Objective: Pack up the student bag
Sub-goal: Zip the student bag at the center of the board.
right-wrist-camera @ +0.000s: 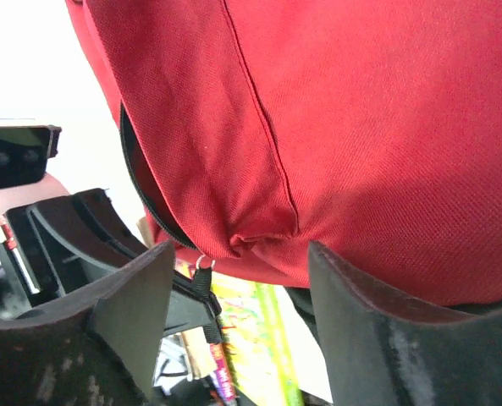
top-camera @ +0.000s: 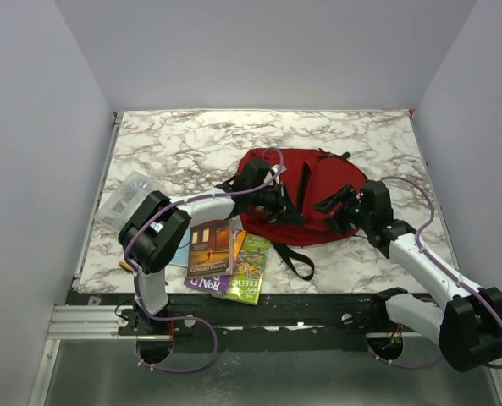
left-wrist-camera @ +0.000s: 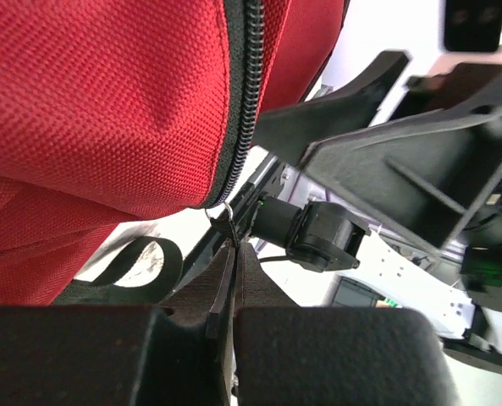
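Observation:
The dark-red student bag (top-camera: 306,199) lies on the marble table, right of centre. My left gripper (top-camera: 276,203) is at its left side. In the left wrist view the left gripper (left-wrist-camera: 234,245) is shut on the black zipper pull (left-wrist-camera: 227,222) at the end of the bag's zipper (left-wrist-camera: 246,93). My right gripper (top-camera: 339,211) is at the bag's right front. In the right wrist view the right gripper (right-wrist-camera: 238,262) is open, its jaws standing either side of a fold of the red fabric (right-wrist-camera: 318,127). The zipper pull (right-wrist-camera: 204,275) shows there too.
A few books (top-camera: 225,254) lie fanned at the table's front, left of the bag; their covers show below the bag in the right wrist view (right-wrist-camera: 251,338). A clear plastic case (top-camera: 128,199) sits at the left edge. A black strap loop (top-camera: 297,258) trails forward. Walls enclose the table.

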